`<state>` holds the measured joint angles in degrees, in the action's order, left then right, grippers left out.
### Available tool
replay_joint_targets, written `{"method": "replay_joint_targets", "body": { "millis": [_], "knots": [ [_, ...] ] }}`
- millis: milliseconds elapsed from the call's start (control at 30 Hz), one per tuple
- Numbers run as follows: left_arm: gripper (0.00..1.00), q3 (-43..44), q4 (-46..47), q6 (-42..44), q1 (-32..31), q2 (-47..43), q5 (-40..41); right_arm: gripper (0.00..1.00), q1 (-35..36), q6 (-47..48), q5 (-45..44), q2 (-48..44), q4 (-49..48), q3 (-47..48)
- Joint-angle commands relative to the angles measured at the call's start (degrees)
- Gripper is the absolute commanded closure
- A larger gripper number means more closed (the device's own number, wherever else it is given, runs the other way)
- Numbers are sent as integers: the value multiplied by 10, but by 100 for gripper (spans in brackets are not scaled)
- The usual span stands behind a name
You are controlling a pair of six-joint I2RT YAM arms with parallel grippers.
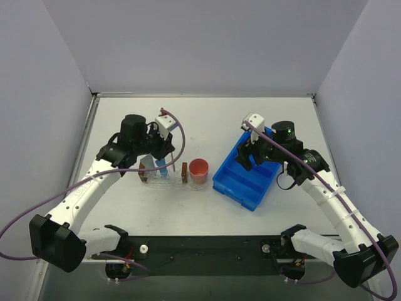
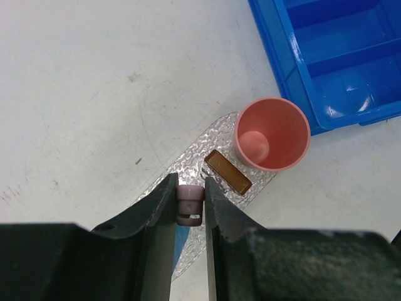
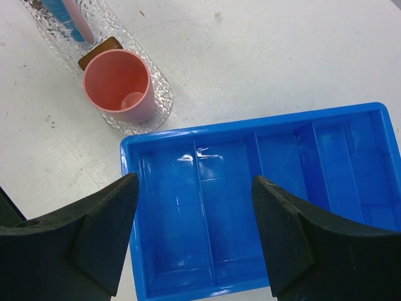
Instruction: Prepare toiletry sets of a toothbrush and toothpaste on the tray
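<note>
Left hand (image 2: 190, 185) clamped on the toothbrush (image 2: 190, 202), seen end-on. Its long axis runs straight away from the hand, down toward the tray (image 2: 202, 152) and the light blue toothpaste (image 2: 181, 242) directly below. Pink cup (image 2: 272, 134) is beyond, at the tray's end. Right hand (image 3: 194, 183) is spread apart and empty above the blue bin (image 3: 250, 121) (the farther arm).

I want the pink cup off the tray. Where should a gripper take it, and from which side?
Probably its rim, from above, one finger inside: the pink cup stands upright, mouth open, with the brown block close at one side.
</note>
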<state>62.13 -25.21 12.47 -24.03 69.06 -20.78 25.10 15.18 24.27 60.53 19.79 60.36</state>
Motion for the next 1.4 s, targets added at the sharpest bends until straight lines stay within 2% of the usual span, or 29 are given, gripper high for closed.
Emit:
{"method": "replay_joint_targets", "body": {
  "millis": [0, 533, 1367],
  "knots": [
    [100, -10, 48, -3, -2, -1, -18, 32, -3, -3, 9, -4, -25, -8],
    [100, -40, 84, -6, -2, 7, -19, 33, -5, -3, 10, -4, -25, -9],
    [100, -47, 81, -3, -2, 16, -20, 33, -8, -2, 10, -7, -27, -15]
  ]
}}
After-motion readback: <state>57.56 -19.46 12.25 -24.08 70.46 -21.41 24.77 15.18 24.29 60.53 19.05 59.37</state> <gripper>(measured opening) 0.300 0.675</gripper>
